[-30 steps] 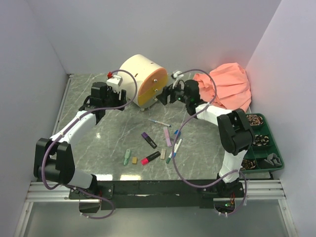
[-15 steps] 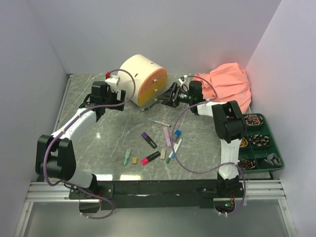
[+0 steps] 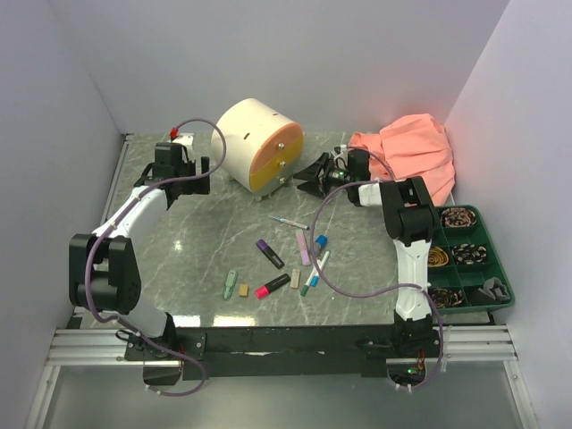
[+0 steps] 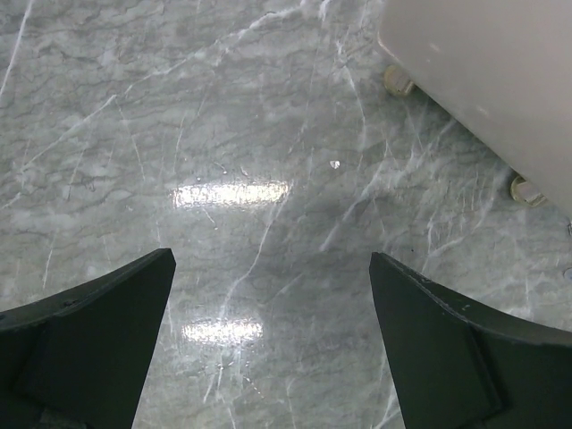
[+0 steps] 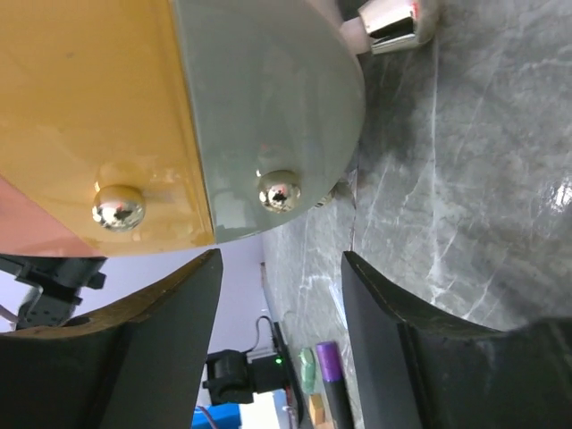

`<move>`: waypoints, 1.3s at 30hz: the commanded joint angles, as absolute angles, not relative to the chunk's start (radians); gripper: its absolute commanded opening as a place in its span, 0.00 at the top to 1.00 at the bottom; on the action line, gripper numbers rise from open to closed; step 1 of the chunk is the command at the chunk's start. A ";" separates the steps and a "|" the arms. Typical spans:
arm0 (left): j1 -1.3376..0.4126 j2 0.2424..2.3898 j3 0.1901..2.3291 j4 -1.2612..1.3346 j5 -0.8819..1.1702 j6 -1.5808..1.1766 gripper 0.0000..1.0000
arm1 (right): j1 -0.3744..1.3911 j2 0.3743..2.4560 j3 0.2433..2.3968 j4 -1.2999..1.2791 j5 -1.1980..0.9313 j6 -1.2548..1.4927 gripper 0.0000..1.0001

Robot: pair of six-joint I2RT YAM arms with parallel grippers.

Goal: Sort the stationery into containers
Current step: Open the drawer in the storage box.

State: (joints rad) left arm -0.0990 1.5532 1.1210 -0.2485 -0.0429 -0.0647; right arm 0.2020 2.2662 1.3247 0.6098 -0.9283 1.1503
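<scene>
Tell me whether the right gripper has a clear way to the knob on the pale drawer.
Likely yes. The right gripper faces the pale drawer with its fingers apart, and the knob sits in line with the gap between them. Nothing shows in between.

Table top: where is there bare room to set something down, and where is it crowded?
Free: marble between the left arm and the stationery; also left of the cabinet, under the left gripper. Crowded: around the stationery, and between cabinet and peach cloth, where the right gripper sits.
</scene>
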 commanded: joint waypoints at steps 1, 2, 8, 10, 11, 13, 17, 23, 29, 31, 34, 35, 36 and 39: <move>-0.101 1.563 1.169 -0.241 -0.061 -0.077 0.03 | 0.218 2.302 1.379 0.704 -0.931 1.193 0.39; -0.101 1.565 1.169 -0.241 -0.060 -0.077 0.03 | 0.221 2.312 1.384 0.713 -0.930 1.195 0.40; -0.100 1.568 1.164 -0.235 -0.072 -0.071 0.03 | 0.244 2.351 1.410 0.755 -0.913 1.213 0.37; -0.100 1.559 1.163 -0.244 -0.075 -0.058 0.03 | 0.253 2.362 1.423 0.761 -0.907 1.224 0.39; -0.101 1.557 1.160 -0.244 -0.078 -0.055 0.03 | 0.258 2.371 1.427 0.768 -0.904 1.229 0.40; -0.098 1.548 1.154 -0.250 -0.081 -0.051 0.03 | 0.273 2.376 1.436 0.775 -0.905 1.236 0.42; -0.095 1.542 1.140 -0.245 -0.080 -0.052 0.03 | 0.282 2.387 1.445 0.764 -0.900 1.236 0.43; -0.097 1.536 1.123 -0.241 -0.072 -0.058 0.03 | 0.284 2.390 1.447 0.755 -0.897 1.226 0.46; -0.092 1.542 1.117 -0.242 -0.063 -0.060 0.03 | 0.285 2.404 1.462 0.755 -0.888 1.219 0.49; -0.092 1.545 1.117 -0.244 -0.058 -0.060 0.03 | 0.285 2.410 1.477 0.755 -0.887 1.213 0.49; -0.092 1.549 1.112 -0.239 -0.057 -0.060 0.03 | 0.287 2.411 1.486 0.749 -0.888 1.209 0.50; -0.091 1.551 1.111 -0.239 -0.058 -0.061 0.03 | 0.287 2.411 1.486 0.747 -0.888 1.209 0.50; -0.092 1.552 1.109 -0.238 -0.058 -0.061 0.03 | 0.287 2.411 1.488 0.747 -0.888 1.207 0.50; -0.091 1.554 1.108 -0.235 -0.054 -0.066 0.03 | 0.291 2.416 1.499 0.741 -0.890 1.203 0.52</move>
State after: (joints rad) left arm -0.0944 1.5738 1.1145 -0.2554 -0.0677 -0.0643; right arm 0.2848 2.4001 1.4483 0.7155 -0.8940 1.2175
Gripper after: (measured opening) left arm 0.969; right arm 0.490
